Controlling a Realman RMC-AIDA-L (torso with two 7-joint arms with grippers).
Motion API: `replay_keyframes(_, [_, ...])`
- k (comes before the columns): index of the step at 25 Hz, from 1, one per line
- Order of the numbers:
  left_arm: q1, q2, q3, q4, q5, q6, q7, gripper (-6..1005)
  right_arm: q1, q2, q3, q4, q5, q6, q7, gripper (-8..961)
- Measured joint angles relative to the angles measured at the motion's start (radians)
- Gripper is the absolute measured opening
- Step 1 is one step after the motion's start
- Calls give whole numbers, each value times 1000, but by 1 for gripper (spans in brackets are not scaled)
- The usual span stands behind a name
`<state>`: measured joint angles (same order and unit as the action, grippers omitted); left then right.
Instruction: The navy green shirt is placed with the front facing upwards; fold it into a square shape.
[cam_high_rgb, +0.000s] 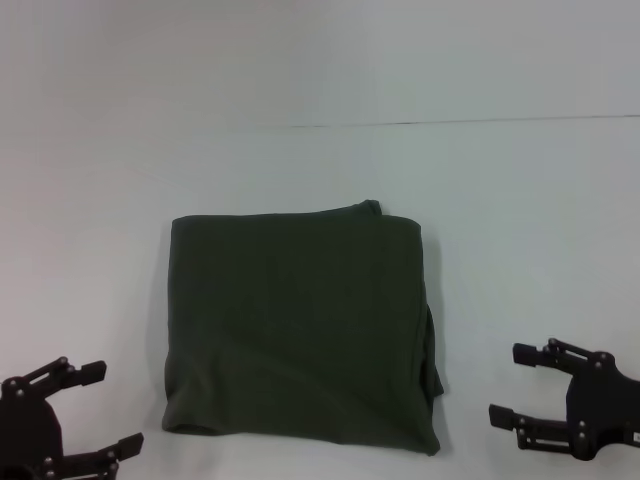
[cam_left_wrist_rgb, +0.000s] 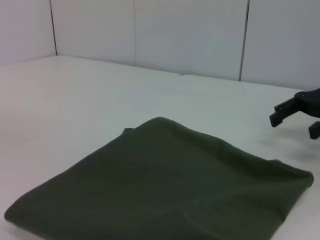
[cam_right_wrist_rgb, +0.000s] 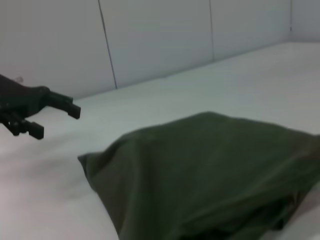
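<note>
The navy green shirt (cam_high_rgb: 300, 325) lies folded into a near-square block in the middle of the white table; no print or collar shows. It also fills the left wrist view (cam_left_wrist_rgb: 165, 185) and the right wrist view (cam_right_wrist_rgb: 215, 170). My left gripper (cam_high_rgb: 112, 408) sits open at the near left corner, apart from the cloth. My right gripper (cam_high_rgb: 512, 385) sits open at the near right, also clear of the shirt. Each wrist view shows the other arm's gripper farther off: the right gripper (cam_left_wrist_rgb: 295, 119) and the left gripper (cam_right_wrist_rgb: 52, 117). Neither holds anything.
The white table (cam_high_rgb: 300, 170) stretches around the shirt on every side. A pale wall with panel seams (cam_left_wrist_rgb: 245, 40) rises behind the table's far edge.
</note>
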<state>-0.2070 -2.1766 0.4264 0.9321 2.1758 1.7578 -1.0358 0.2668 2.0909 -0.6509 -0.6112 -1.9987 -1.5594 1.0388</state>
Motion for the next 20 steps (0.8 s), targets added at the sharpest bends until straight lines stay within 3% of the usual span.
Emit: replay_keyframes(20, [-28,6,-2,-64,3,-65,5,936,54,1,4,81,8,48,-28,899])
